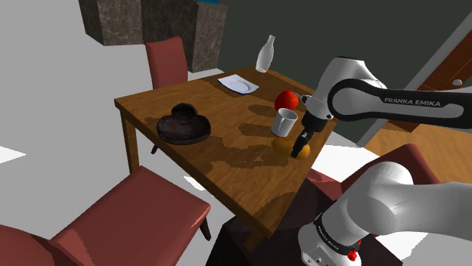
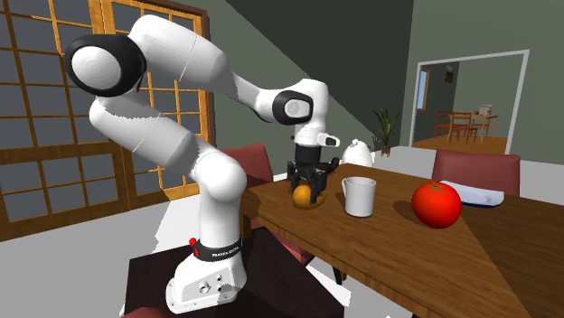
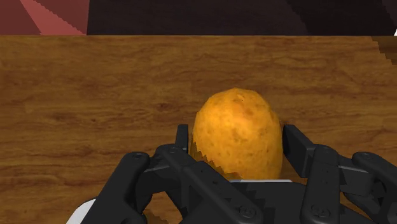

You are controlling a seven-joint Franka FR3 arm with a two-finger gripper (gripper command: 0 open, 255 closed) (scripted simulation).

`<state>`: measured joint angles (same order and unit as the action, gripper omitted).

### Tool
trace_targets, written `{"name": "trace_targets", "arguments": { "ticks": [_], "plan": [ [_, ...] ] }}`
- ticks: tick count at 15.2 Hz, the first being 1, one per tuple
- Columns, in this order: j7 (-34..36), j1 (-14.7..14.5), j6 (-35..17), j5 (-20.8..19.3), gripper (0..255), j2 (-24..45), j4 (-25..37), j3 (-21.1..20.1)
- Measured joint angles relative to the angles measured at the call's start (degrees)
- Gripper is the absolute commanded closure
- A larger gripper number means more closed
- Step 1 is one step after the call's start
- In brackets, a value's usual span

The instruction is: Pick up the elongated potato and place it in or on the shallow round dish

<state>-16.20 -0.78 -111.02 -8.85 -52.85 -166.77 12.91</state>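
An orange-brown elongated potato (image 3: 238, 127) lies on the wooden table (image 1: 227, 170), clasped between the two black fingers (image 3: 183, 137) of my gripper (image 3: 238, 145). In the shoulder view my gripper (image 1: 300, 143) stands upright over the potato (image 1: 305, 151) near the table's right edge, just in front of a white mug (image 1: 284, 121). The shallow round dish (image 1: 184, 125) is dark brown and sits well to the shoulder view's left. In the second exterior view the potato (image 2: 304, 195) rests on the table inside my gripper (image 2: 310, 190).
A red tomato (image 1: 287, 99) stands behind the mug. Farther back are a white plate (image 1: 237, 83) and a pale bottle (image 1: 265, 54). Red chairs (image 1: 136, 215) surround the table. The mug (image 2: 359, 195) is a short gap from the gripper.
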Motion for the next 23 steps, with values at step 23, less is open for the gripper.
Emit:
{"name": "trace_targets", "arguments": {
  "ticks": [23],
  "plan": [
    [0.3, -1.4, 18.4, 2.8, 255, -1.9, 16.5, -2.8]
  ]
}}
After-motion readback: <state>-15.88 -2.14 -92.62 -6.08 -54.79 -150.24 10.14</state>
